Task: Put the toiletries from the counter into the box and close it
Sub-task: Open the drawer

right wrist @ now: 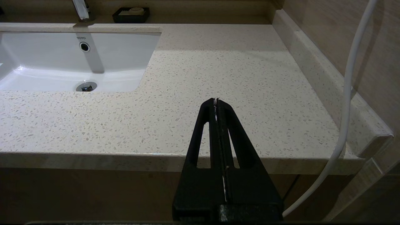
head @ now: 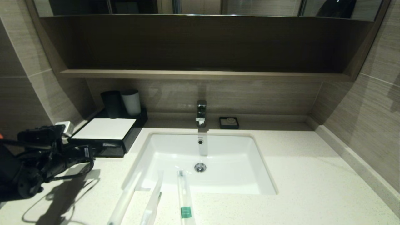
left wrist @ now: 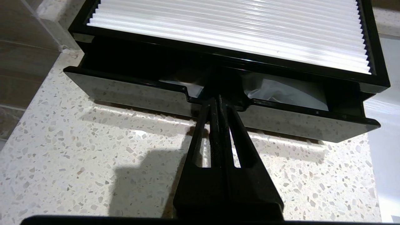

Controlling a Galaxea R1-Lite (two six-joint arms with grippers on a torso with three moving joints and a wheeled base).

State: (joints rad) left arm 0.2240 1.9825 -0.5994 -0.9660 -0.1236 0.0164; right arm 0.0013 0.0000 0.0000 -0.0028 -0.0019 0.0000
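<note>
While the right arm waits out of the head view, the left arm reaches in from the lower left of that view toward the box (head: 107,132). The box is flat and black with a white top, and it sits on the tabletop (head: 312,175) at the left of the frame, just beside the white sink (head: 218,162). Its shallow drawer (left wrist: 131,93) is pulled out a little way, and something pale and crinkly shows inside it. The left claw (left wrist: 217,99) has its two black fingers pressed together, with nothing between them. In the left wrist view its tip is at the small notch in the middle of the drawer's front edge; I cannot tell if it touches. The three toiletries lie at the bottom middle of the head view, on the tabletop with their far ends poking over the front rim of the sink. They are long thin sticks in cloudy white wrappers. One stick (head: 125,200) is on the left, a second stick (head: 153,201) is just beside it, and the third stick (head: 185,200) has a green label. They are well apart from the box. The right claw (right wrist: 216,101) is pressed together too and holds nothing; it hangs near the front edge of the tabletop. A black cup (head: 112,104) and a white cup (head: 131,102) stand touching on the back part of the box. A tap (head: 201,113) and a small black soap dish (head: 229,122) sit behind the sink.
</note>
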